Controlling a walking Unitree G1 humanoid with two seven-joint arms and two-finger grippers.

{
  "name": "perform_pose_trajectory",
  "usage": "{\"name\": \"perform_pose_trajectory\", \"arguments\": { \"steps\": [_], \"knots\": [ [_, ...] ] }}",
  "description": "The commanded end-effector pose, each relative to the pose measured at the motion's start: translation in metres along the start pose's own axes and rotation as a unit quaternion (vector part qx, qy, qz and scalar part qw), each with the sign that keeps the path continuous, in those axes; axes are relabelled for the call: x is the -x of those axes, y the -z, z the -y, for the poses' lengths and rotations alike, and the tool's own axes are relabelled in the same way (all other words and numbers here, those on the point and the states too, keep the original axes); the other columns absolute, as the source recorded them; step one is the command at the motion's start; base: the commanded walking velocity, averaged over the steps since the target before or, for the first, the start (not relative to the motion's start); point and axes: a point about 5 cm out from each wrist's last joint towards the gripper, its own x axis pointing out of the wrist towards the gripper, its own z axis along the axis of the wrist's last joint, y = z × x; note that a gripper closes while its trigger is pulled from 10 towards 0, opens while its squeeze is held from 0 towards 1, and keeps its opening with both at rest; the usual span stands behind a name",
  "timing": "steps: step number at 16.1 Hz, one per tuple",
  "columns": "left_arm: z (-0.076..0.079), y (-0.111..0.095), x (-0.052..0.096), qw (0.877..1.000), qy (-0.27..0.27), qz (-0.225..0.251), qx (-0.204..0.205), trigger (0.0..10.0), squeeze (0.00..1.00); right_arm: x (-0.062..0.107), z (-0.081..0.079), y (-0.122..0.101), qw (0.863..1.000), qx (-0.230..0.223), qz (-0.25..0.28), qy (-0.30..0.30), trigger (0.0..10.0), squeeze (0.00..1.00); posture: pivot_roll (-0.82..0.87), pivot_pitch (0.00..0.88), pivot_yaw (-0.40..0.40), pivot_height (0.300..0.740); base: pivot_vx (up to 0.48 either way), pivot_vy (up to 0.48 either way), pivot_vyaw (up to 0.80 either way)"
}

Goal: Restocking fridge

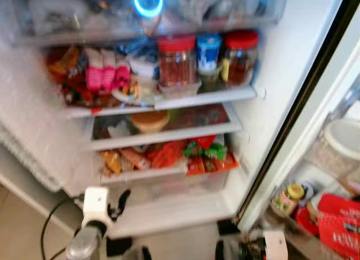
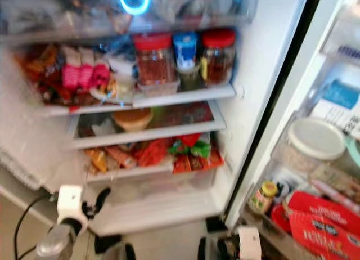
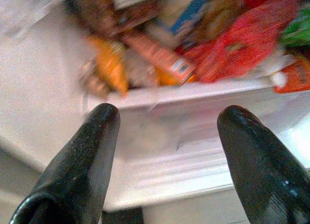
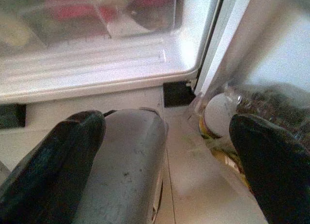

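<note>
Both grippers, left (image 3: 167, 151) and right (image 4: 167, 161), hang spread and empty before the open fridge (image 1: 247, 153). Best fetch an item first, then aim for the see-through lowest drawer (image 1: 169, 212).

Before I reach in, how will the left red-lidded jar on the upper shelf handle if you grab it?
The left jar looks like clear glass, so probably rigid, smooth and breakable. It appears full of reddish contents, so likely heavy for its size. It is tall and stands close beside the blue-lidded container, so a sideways push could tip it into that.
</note>
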Motion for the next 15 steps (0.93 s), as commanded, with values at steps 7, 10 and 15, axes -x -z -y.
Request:
{"name": "perform_pose_trajectory", "arguments": {
  "steps": [7, 10, 15],
  "knots": [
    [-0.008, 0.023, 0.011, 0.999, -0.020, -0.039, 0.018, 10.0, 0.00, 0.005, -0.007, 0.018, 0.999, -0.005, -0.038, -0.010, 10.0, 0.00, -0.08, 0.041, 0.061, 0.618, -0.268, 0.000, 0.00],
    [-0.009, 0.026, 0.012, 0.998, -0.023, -0.042, 0.029, 10.0, 0.00, 0.005, -0.007, 0.019, 0.999, -0.005, -0.041, -0.009, 10.0, 0.00, -0.08, 0.038, 0.061, 0.618, -0.273, 0.000, 0.00],
    [-0.021, 0.056, 0.019, 0.990, -0.050, -0.123, 0.044, 10.0, 0.00, 0.005, -0.007, 0.020, 0.999, -0.007, -0.052, -0.005, 10.0, 0.00, -0.07, 0.000, 0.056, 0.618, -0.164, 0.000, 0.00]
  ]
}}
